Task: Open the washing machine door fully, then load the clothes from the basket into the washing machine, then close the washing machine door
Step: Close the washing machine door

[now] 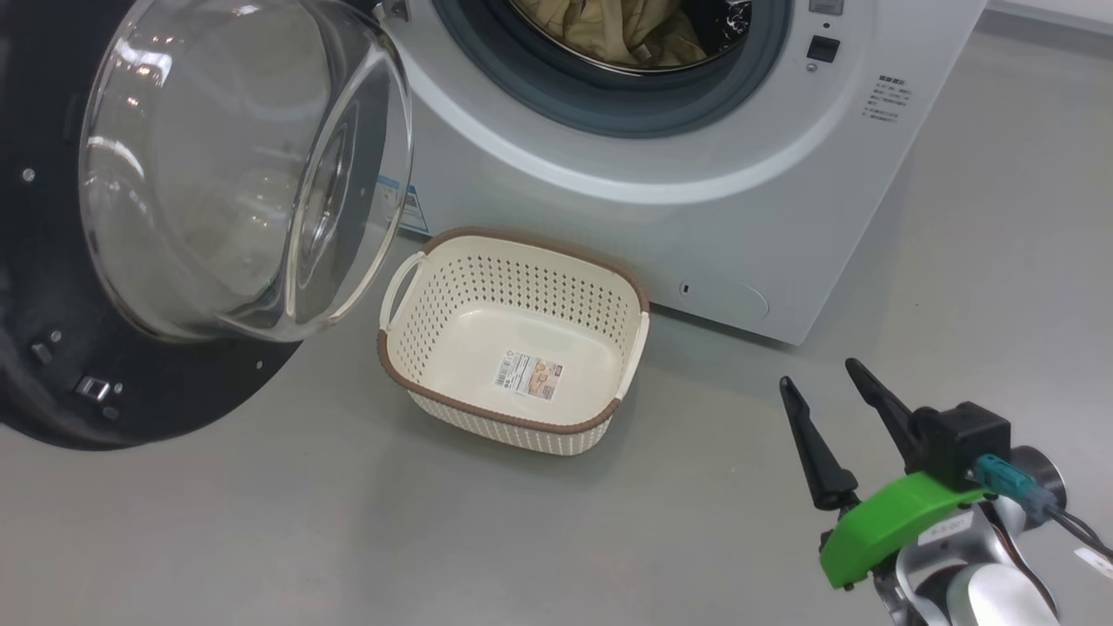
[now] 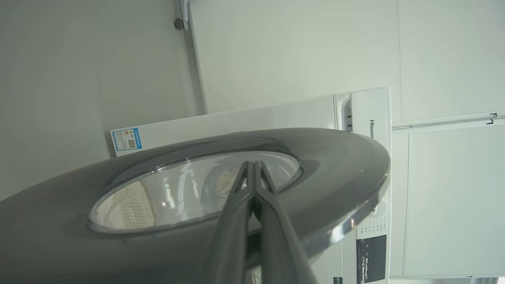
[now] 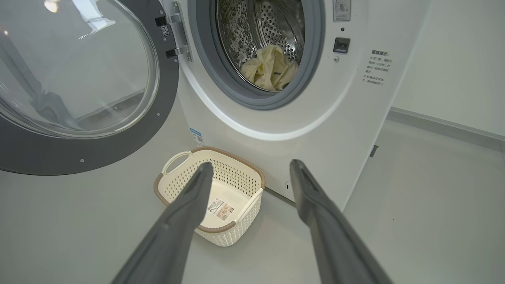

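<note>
The washing machine (image 1: 696, 217) stands with its round black door (image 1: 130, 391) swung wide to the left, its glass bowl (image 1: 243, 165) bulging toward me. Cream-yellow clothes (image 1: 626, 35) lie inside the steel drum (image 3: 272, 23), and they show as well in the right wrist view (image 3: 270, 69). The cream basket (image 1: 487, 287) sits on the floor in front of the machine, with just a label on its bottom. My right gripper (image 1: 822, 376) hovers open to the basket's right, holding nothing. My left gripper (image 2: 252, 163) is shut, its tips close over the door's outer face (image 2: 335, 169).
Grey floor (image 1: 261, 539) stretches around the basket and to the machine's right. A pale wall (image 3: 453, 71) rises to the right of the machine. The open door reaches out over the floor on the left.
</note>
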`<state>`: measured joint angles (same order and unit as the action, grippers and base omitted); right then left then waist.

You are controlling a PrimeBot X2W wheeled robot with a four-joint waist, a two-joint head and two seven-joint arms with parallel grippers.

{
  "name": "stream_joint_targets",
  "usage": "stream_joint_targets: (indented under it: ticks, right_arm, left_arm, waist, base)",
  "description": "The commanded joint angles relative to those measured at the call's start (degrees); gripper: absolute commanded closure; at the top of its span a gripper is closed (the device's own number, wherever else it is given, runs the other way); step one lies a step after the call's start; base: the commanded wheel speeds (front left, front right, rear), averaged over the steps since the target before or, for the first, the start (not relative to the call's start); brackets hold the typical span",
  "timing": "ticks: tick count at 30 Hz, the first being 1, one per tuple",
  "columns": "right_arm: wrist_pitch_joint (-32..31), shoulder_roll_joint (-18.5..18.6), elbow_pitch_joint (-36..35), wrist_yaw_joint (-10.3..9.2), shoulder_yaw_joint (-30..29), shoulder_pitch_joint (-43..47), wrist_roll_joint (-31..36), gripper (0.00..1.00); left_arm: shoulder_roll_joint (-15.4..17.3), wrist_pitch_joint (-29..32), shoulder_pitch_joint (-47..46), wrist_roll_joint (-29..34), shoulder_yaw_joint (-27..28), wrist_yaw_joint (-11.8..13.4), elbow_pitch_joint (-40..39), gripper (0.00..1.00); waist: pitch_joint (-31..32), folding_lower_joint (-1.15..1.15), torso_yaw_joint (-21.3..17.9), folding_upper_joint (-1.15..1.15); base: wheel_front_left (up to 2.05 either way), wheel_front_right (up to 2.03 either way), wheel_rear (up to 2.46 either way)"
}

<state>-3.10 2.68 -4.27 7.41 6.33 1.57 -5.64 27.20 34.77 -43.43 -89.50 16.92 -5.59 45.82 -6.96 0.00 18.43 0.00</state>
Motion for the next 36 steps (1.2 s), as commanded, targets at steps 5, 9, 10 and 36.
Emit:
stream_joint_targets:
  ticks: [5, 9, 10, 36]
  right_arm:
    - [0.32, 0.62, -1.75, 0.08, 1.20, -2.94, -0.53, 0.00]
    - [0.41, 0.61, -1.64, 0.08, 1.27, -3.12, -0.61, 0.00]
    - [0.41, 0.60, -1.66, 0.08, 1.27, -3.15, -0.59, 0.00]
    - [2.21, 0.37, -0.56, 0.08, 1.21, -5.10, -1.03, 0.00]
  left_arm:
    - [2.25, 4.03, 1.91, -1.35, 1.15, 0.00, -7.26, 1.00]
    - [1.74, 6.57, 4.20, -1.63, 0.29, 0.88, -11.15, 1.00]
    - [1.52, 7.33, 4.74, -1.66, -0.10, 1.00, -12.23, 1.00]
    - [-6.15, 16.73, 11.76, -7.03, -4.85, 6.13, -36.62, 1.00]
  waist:
    - [-0.11, 0.00, 0.19, 0.00]
    - [-0.24, 0.00, 0.18, 0.00]
    - [-0.27, 0.00, 0.16, 0.00]
    - [-1.43, 0.00, -4.28, 0.00]
  base:
    - [0.00, 0.00, 0.00]
    - [0.00, 0.00, 0.00]
    - [0.00, 0.00, 0.00]
    - [0.00, 0.00, 0.00]
